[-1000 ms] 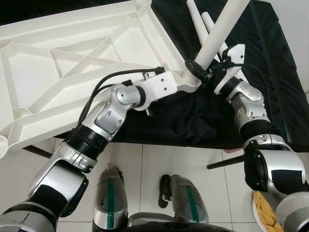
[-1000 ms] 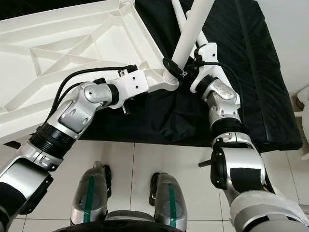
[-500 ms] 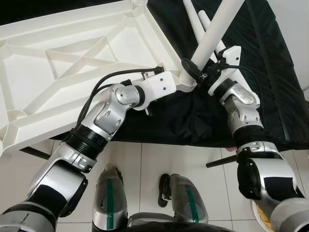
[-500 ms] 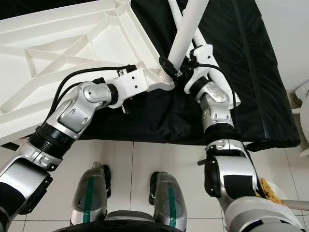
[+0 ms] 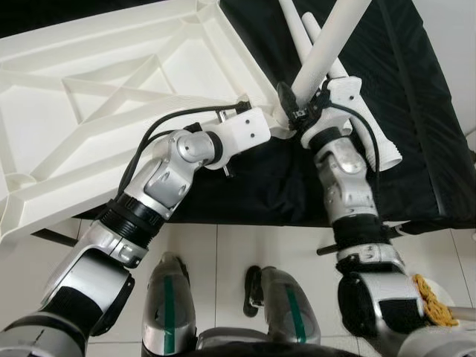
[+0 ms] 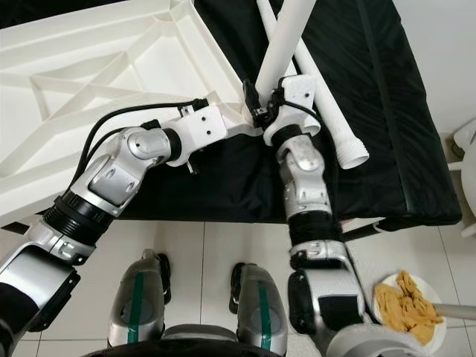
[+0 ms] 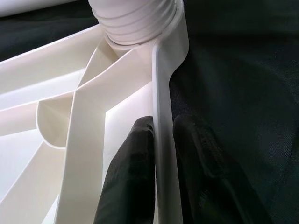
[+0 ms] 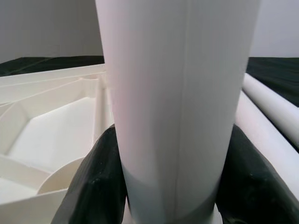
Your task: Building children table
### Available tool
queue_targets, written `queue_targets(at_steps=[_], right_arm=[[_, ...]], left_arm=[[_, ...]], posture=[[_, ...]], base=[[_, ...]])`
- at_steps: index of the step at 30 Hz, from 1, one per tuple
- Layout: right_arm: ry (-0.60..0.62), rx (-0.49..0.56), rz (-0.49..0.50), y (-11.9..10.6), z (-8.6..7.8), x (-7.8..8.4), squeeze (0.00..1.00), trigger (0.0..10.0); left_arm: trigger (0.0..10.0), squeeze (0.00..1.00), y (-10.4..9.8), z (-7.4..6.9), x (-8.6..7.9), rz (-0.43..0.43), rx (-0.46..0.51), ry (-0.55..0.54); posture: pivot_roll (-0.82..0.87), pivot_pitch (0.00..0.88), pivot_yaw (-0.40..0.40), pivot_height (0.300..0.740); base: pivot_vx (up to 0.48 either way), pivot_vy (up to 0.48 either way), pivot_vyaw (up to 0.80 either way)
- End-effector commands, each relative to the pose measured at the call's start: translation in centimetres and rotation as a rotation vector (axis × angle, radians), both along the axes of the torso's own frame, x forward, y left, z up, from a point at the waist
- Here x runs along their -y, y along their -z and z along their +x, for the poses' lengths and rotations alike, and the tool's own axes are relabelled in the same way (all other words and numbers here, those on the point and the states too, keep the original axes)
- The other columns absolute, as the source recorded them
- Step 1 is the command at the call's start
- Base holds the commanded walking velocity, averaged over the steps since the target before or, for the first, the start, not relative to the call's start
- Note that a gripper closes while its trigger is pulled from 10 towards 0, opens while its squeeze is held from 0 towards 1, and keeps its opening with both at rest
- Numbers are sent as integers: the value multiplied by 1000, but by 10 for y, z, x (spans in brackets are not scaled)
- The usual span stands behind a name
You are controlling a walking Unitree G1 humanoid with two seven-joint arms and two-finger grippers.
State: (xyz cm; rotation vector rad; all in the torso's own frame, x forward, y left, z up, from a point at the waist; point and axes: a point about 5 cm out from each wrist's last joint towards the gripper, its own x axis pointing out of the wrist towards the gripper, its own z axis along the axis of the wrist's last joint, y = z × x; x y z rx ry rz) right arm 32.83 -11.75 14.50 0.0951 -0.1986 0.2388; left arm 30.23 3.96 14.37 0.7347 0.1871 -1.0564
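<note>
Lying upside down across a black-covered worktop (image 5: 416,134), the white plastic tabletop (image 5: 111,97) shows its ribbed underside, with one corner socket (image 7: 138,21) nearest the robot. The left gripper (image 7: 161,154) has its jaws pressed onto the thin edge rim beside that socket, one black finger (image 7: 133,158) on each face of the wall. The right gripper (image 5: 301,111) has its jaws clamped round the lower end of a white tube leg (image 8: 177,102), which stands tilted over the socket — whether it is already seated cannot be told. More spare legs (image 6: 331,126) lie on the cloth just beside.

Both parts look like hollow moulded plastic: light, stiff, smooth and rather slippery. The leg is long, so a hold low down near the socket — as here — gives the best control of its tip, though the free top will swing easily. The tabletop is broad and may slide on the cloth; pinching a rim or rib close to the socket should steady it against the push.
</note>
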Motion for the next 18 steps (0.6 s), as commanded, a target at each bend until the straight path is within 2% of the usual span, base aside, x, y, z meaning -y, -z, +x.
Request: queue_targets(at_steps=[1, 3, 5, 6, 7, 8, 9, 12, 15, 16, 18], right_arm=[[22, 3, 27, -4, -1, -4, 0, 10000], [101, -6, 43, -3, -4, -10, 0, 10000], [122, -14, 48, -3, -6, -12, 0, 10000], [132, -23, 48, -2, -8, -14, 0, 10000], [135, -33, 52, -1, -9, -16, 0, 10000], [135, -33, 52, -1, -9, -16, 0, 10000], [136, -37, 52, 0, -10, -17, 0, 10000], [136, -41, 54, 0, -10, -17, 0, 10000], [148, -47, 49, -1, -12, -17, 0, 10000], [154, -55, 50, 0, -12, -16, 0, 10000], [164, -59, 49, 0, -12, -16, 0, 10000]], left_arm=[[10000, 0, 5, -6, 6, 14, -19, 36], [10000, 0, 5, -7, 7, 12, -22, 51], [10000, 0, 5, -8, 8, 9, -21, 61], [6510, 0, 5, -11, 9, -4, -41, 72], [4471, 0, 4, -12, 9, -14, -51, 81], [4471, 0, 4, -12, 9, -14, -51, 81], [0, 0, 3, -12, 9, -39, -68, 63], [0, 0, 2, -11, 9, -51, -75, 50], [0, 0, 3, -9, 7, -27, -64, 36], [10000, 0, 5, -8, 7, -3, -58, 35], [10000, 0, 6, -7, 6, 9, -55, 36]], posture=[[58, 59, -60, 740], [57, 56, -59, 740], [57, 56, -59, 740], [58, 54, -60, 740], [58, 53, -59, 740], [58, 53, -59, 740], [59, 50, -60, 740], [60, 50, -59, 740], [61, 48, -62, 740], [60, 48, -62, 740], [58, 49, -62, 740]], base=[[0, 0, 0], [0, 0, 0], [0, 0, 0], [0, 0, 0], [0, 0, 0], [0, 0, 0], [0, 0, 0], [0, 0, 0], [0, 0, 0], [0, 0, 0], [0, 0, 0]])
